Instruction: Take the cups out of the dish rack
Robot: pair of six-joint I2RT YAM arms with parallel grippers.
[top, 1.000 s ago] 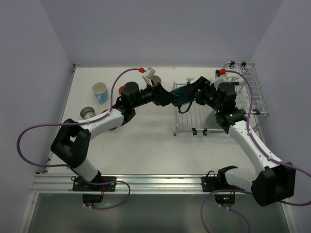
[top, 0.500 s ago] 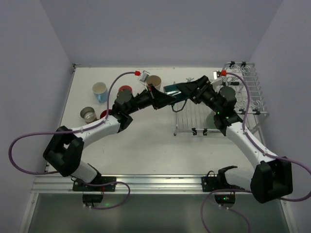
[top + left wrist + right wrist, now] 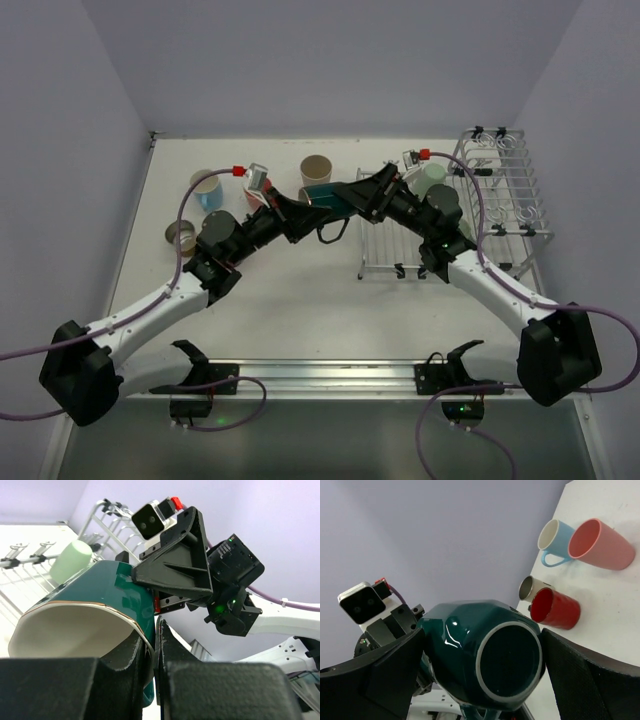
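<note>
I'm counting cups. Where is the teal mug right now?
In the top view, the teal mug is held up between the left gripper and right gripper, just left of the dish rack.

Top external: high, behind the arm bases, looks down on the whole counter (image 3: 300,290), near edge at the bottom. Left wrist: very close, tilted up toward the right edge, dark teal cup (image 3: 90,595) in the foreground, dish rack (image 3: 100,517) behind. Right wrist: equally close, faces the left edge, same cup's base mid-frame. All three views share that cup.
</note>
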